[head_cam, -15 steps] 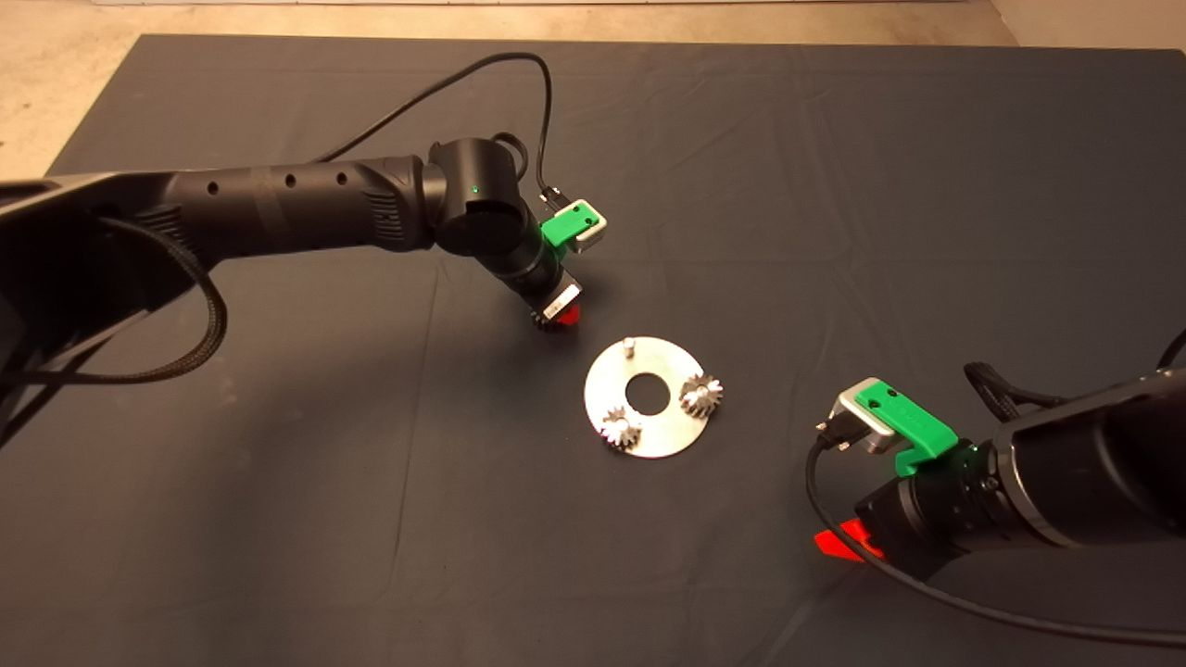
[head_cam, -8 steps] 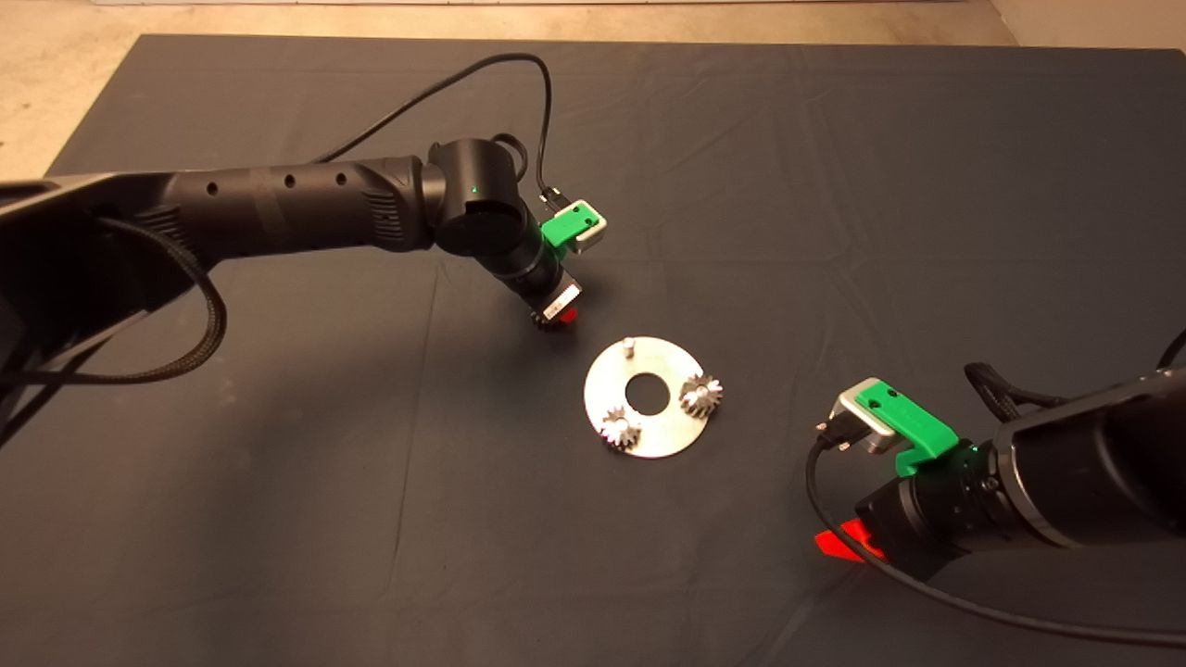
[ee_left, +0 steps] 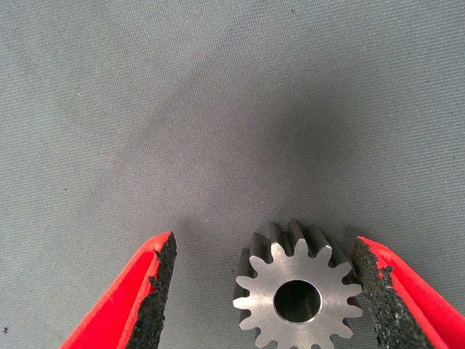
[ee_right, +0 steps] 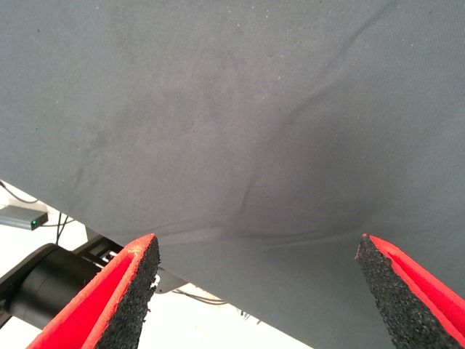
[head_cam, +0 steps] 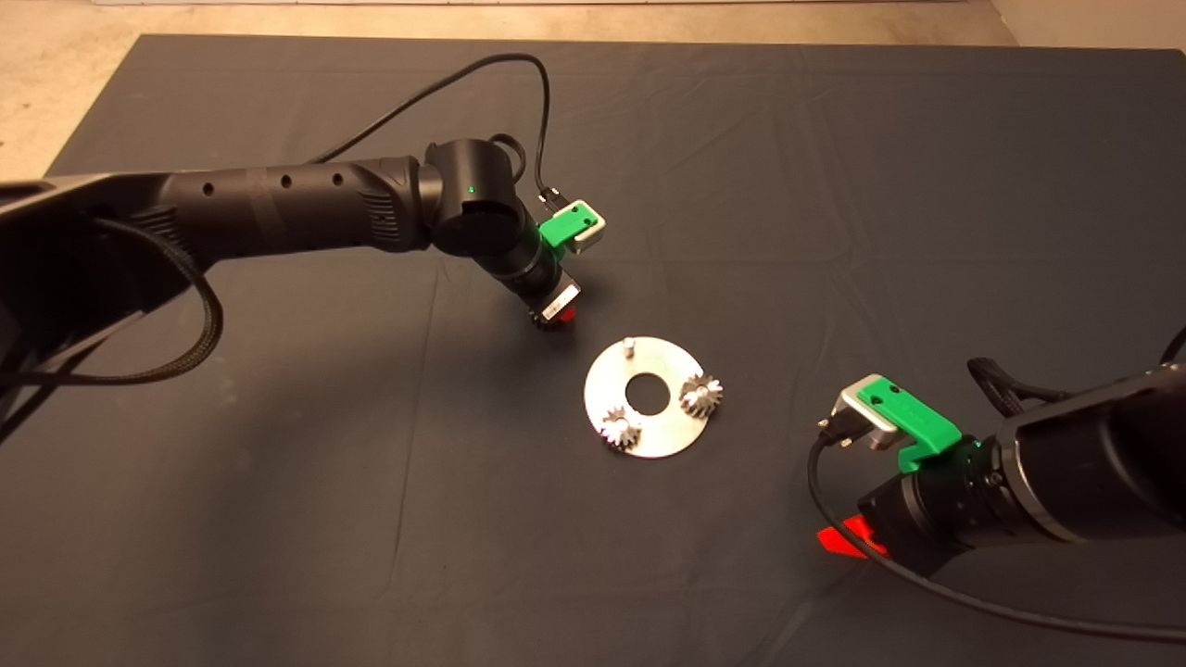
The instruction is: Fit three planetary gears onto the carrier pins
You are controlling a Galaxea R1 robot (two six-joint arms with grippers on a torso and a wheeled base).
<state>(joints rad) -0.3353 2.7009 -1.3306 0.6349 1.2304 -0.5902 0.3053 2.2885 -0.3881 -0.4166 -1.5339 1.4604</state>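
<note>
The flat silver disc lies mid-mat. Two planetary gears sit on two of its carrier pins, and the far pin stands bare. A third gear lies flat on the mat up-left of the disc, mostly hidden under my left gripper in the head view. In the left wrist view that gripper is open around the gear: one pad is close to its teeth, the other pad stands well apart. My right gripper hovers open and empty right of the disc.
The left arm's black cable loops over the far mat. The right arm's cable trails along the near right. The right wrist view shows wrinkled mat and its edge, with floor gear beyond.
The right gripper has stayed in about the same place. The left gripper has barely moved, and less of its red finger shows beside the gear.
</note>
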